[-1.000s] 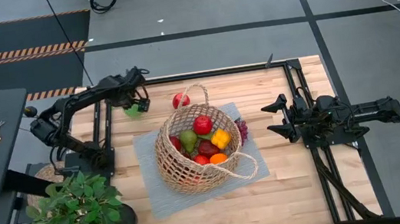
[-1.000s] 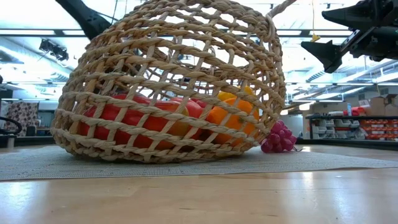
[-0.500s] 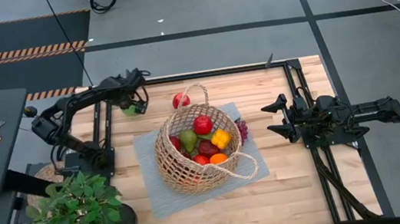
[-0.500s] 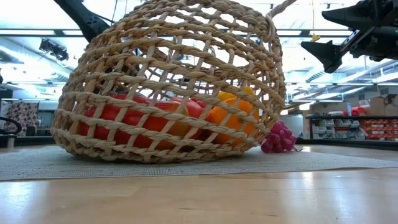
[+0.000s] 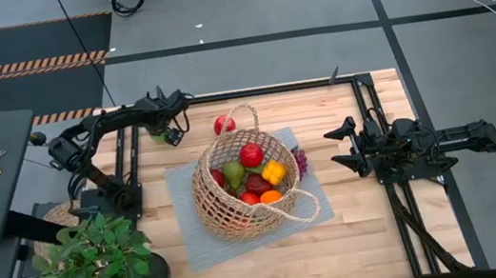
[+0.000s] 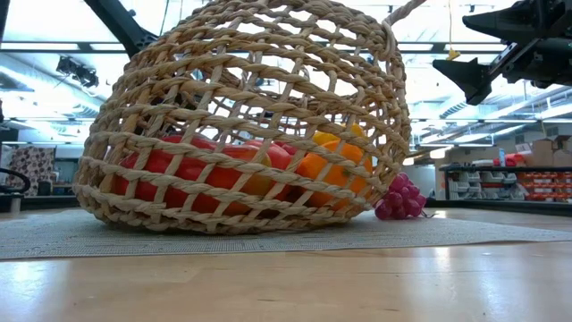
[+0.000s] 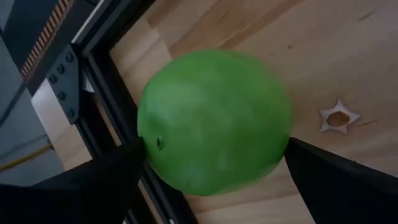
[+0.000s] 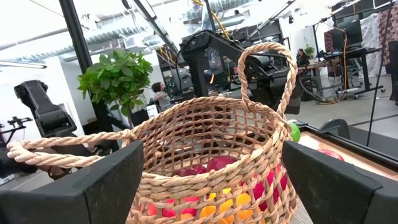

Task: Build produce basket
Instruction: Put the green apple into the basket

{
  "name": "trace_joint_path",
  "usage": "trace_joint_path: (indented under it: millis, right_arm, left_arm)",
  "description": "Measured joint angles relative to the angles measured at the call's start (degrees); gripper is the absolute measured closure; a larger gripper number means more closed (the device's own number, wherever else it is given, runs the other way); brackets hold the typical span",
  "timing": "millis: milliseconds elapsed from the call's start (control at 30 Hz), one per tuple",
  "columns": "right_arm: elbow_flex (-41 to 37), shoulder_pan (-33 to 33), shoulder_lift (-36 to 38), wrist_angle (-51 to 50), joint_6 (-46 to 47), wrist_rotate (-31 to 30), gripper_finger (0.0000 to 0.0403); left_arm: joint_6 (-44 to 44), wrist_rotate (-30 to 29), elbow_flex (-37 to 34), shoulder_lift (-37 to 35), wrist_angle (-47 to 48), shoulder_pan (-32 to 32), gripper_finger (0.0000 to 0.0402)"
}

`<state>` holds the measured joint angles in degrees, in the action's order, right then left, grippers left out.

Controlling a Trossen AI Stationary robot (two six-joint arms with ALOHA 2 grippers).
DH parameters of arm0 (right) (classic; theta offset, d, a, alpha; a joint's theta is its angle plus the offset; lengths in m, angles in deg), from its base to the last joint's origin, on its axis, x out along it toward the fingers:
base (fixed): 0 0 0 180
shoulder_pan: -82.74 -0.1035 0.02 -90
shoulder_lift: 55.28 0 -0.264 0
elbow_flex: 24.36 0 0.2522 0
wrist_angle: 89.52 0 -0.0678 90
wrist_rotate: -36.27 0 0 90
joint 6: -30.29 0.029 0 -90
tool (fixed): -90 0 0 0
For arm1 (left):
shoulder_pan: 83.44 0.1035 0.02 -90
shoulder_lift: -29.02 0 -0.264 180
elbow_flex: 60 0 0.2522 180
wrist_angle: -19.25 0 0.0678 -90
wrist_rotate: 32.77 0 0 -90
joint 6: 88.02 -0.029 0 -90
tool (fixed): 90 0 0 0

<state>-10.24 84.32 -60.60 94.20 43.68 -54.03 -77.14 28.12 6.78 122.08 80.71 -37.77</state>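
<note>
The wicker basket (image 5: 239,183) lies tilted on a grey mat (image 5: 319,202) mid-table, with red, green, yellow and orange produce (image 5: 254,172) inside. A green apple (image 7: 214,121) rests on the wood at the far left. My left gripper (image 5: 173,130) is open over it, slanting down, one finger on each side. A red apple (image 5: 223,124) sits by the basket's far handle. Purple grapes (image 6: 399,197) lie at the basket's right side. My right gripper (image 5: 336,148) waits open at the table's right, facing the basket. My left gripper's fingers (image 7: 102,183) stand on either side of the green apple's widest part (image 7: 155,146), coming from above at a slant. I cannot tell whether they touch it. The apple rests on the table.
A black metal frame rail (image 7: 93,93) runs close beside the green apple. A leafy potted plant (image 5: 92,265) stands off the table's near left corner. Bare wood lies in front of the mat (image 5: 359,249).
My left gripper has sunk toward the green apple and rolled at the wrist, staying open. The basket and its produce have kept still.
</note>
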Motion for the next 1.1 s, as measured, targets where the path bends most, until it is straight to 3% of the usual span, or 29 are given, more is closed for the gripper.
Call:
trace_joint_path:
  millis: [433, 833, 1100]
  right_arm:
    - [0.0, -0.01, 0.0, 0.0, 0.0, -0.01, 0.0018]
    - [0.0, 0.01, 0.0, 0.01, 0.0, -0.01, 0.0018]
    - [0.0, 0.0, 0.0, 0.01, 0.0, 0.0, 0.0018]
  left_arm:
    - [-2.01, 1.22, -0.02, -0.07, 0.54, -1.58, 0.0015]
    - [2.0, 4.64, 3.0, -0.04, 7.27, -9.82, 0.0016]
    - [2.4, 6.02, 3.23, -0.04, 7.06, -12.93, 0.0057]
